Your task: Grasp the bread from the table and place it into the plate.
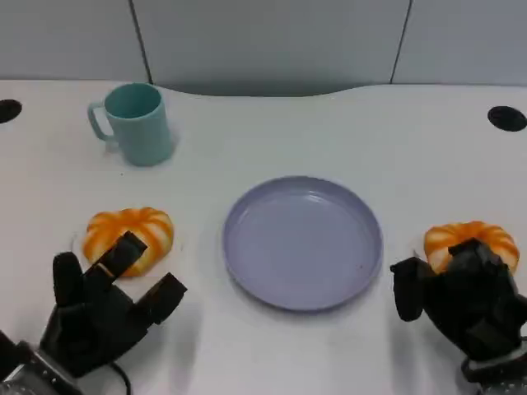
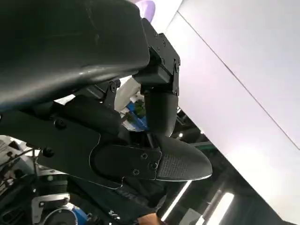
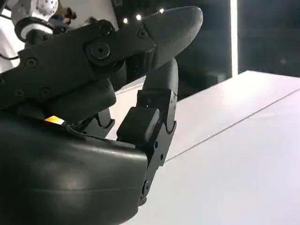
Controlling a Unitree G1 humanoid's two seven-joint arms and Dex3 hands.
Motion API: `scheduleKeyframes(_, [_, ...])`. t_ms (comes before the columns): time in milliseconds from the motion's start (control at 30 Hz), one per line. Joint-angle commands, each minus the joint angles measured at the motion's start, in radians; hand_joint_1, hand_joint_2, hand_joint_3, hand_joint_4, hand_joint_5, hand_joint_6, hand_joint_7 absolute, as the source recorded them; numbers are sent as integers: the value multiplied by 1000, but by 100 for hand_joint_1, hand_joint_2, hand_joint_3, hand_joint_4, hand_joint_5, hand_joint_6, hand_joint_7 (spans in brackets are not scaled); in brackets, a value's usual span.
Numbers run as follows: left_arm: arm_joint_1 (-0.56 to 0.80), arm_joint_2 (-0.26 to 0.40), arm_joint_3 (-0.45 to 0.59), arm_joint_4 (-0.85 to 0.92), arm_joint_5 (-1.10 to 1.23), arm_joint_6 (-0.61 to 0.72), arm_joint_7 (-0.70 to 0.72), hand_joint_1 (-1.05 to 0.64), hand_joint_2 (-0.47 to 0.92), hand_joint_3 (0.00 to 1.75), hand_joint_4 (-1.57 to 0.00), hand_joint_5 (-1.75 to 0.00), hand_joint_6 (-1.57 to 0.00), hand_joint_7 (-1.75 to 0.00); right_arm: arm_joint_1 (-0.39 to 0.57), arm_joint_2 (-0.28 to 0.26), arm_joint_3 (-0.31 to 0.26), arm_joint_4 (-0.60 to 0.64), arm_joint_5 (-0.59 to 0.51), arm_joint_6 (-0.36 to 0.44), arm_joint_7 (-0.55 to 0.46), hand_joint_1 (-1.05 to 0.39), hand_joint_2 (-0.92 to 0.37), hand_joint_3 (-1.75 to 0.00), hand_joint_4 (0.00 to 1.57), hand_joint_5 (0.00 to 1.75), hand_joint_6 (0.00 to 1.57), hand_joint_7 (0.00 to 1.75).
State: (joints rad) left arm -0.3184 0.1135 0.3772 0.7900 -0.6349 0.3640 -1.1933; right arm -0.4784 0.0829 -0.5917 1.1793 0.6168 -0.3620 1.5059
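Left hand [image 1: 103, 300]: nearly closed, hovering near the left bread roll [image 1: 129, 234].
Right hand [image 1: 465, 300]: curling over the right bread roll [image 1: 471, 240]; grip unclear.
Plate [image 1: 303, 243]: sitting mid-table.

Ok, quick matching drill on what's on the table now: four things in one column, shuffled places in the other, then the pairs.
Things
1. mug
2. plate
3. left bread
4. right bread

Places
A. centre of the table
B. just beyond the right hand
C. far left of the table
D. just beyond the left hand

Pairs: 1-C, 2-A, 3-D, 4-B
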Motion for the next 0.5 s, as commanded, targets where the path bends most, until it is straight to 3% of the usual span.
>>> scheduleKeyframes(33, [66, -25, 2, -210, -52, 33, 58, -97, 92, 28, -71, -175, -49, -170, -5, -13, 8, -4, 4, -6, 14, -39, -92, -2, 89, 136, 91, 82])
scheduleKeyframes(167, [61, -28, -29, -306, 27, -151, 109, -95, 92, 33, -74, -175, -56, -168, -20, -12, 2, 7, 19, 25, 40, -37, -92, -4, 86, 140, 90, 75])
scheduleKeyframes(367, [-2, -11, -70, -351, 193, -489, 268, -83, 92, 18, -61, -175, -52, -156, -12, -2, 1, 1, 18, 24, 12, -37, -91, -2, 91, 129, 95, 71])
scheduleKeyframes(500, [-63, 30, -97, -315, 263, -660, 290, -83, 91, 4, -51, -172, -56, -141, -13, 0, 3, -3, 18, 32, 3, -38, -90, 0, 90, 136, 94, 71])
